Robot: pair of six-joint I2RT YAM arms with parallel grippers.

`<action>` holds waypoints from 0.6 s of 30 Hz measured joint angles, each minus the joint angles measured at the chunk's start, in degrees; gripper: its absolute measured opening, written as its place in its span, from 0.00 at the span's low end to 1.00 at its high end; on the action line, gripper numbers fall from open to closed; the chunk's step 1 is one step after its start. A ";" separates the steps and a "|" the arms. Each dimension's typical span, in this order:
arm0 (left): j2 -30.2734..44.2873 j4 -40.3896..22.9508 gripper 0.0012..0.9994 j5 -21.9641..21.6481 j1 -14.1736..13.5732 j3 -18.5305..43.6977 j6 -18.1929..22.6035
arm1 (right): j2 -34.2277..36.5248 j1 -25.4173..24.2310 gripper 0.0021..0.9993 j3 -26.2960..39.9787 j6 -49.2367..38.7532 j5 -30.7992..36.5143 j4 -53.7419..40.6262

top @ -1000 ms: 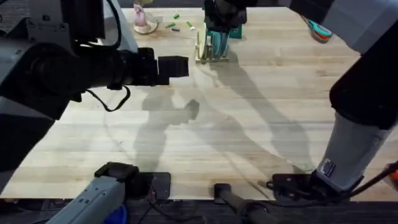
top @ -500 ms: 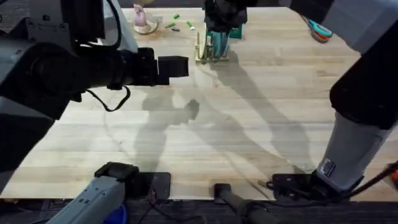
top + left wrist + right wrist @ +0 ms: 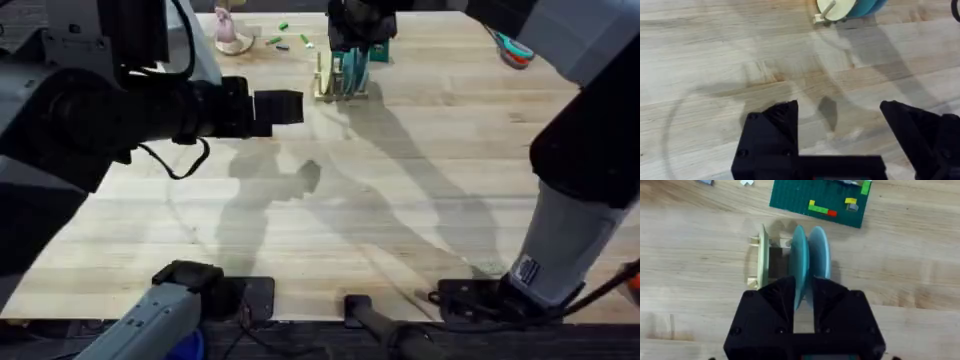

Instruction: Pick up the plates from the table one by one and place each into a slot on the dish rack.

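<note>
The dish rack (image 3: 326, 82) stands at the far middle of the table (image 3: 400, 200). Two light blue plates (image 3: 349, 70) stand on edge in its slots. My right gripper (image 3: 355, 45) hangs right over the rack. In the right wrist view its black fingers (image 3: 781, 297) sit slightly open at the nearer plate (image 3: 799, 255), beside a second plate (image 3: 820, 252) and the rack (image 3: 760, 255). My left gripper (image 3: 285, 107) hovers left of the rack. It is open (image 3: 840, 107) over bare wood, with the rack (image 3: 832, 10) and a plate edge (image 3: 867, 7) farther off.
A green baseplate with small bricks (image 3: 815, 200) lies just behind the rack. A pink dish (image 3: 235, 40) and loose green bricks (image 3: 285, 35) sit at the back left. A teal and orange object (image 3: 515, 50) lies at the back right.
</note>
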 joint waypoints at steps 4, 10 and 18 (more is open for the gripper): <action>0.00 0.00 1.00 0.00 0.00 -0.01 -0.01 | 0.00 0.24 0.21 1.54 -0.64 0.04 -1.70; -0.01 0.00 1.00 0.00 0.00 -0.01 0.01 | 0.00 0.93 0.25 6.51 -0.93 0.04 -6.66; 0.00 0.00 1.00 0.00 0.00 -0.01 0.03 | 0.00 1.10 0.59 10.71 -2.40 0.04 -12.85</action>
